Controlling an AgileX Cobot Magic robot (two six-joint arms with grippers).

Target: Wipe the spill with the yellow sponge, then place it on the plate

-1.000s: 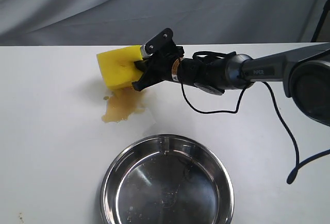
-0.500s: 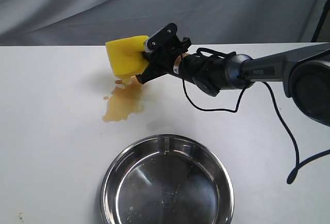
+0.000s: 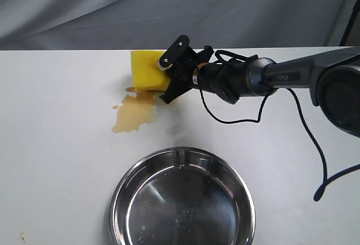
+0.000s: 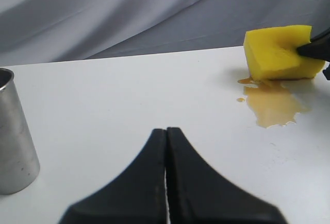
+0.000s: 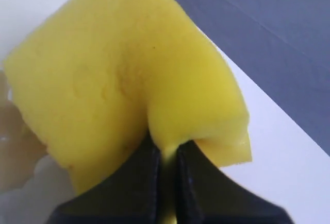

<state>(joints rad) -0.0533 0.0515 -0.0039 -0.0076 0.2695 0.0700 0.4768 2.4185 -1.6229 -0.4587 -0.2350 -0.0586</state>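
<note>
My right gripper (image 3: pixel 167 80) is shut on the yellow sponge (image 3: pixel 147 70), pinching its foam deep between the fingers (image 5: pixel 167 154). The sponge (image 5: pixel 124 90) sits at the far edge of the amber-brown spill (image 3: pixel 134 112), low over the white table; the left wrist view shows the sponge (image 4: pixel 276 53) touching the spill (image 4: pixel 273 105) at its far rim. The shiny steel plate (image 3: pixel 125 191) lies at the near edge, apart from the spill. My left gripper (image 4: pixel 166 131) is shut with nothing in it, hovering over bare table well away from the puddle.
A steel cup (image 4: pixel 14 141) stands on the table beside the left gripper. A few small droplets (image 3: pixel 116 107) lie beside the puddle. Grey cloth (image 3: pixel 169 8) hangs behind the table's far edge. The right arm's black cable (image 3: pixel 236 120) loops above the table.
The right gripper has carried the sponge to the right and down, along the spill's far edge. The spill's shape looks the same.
</note>
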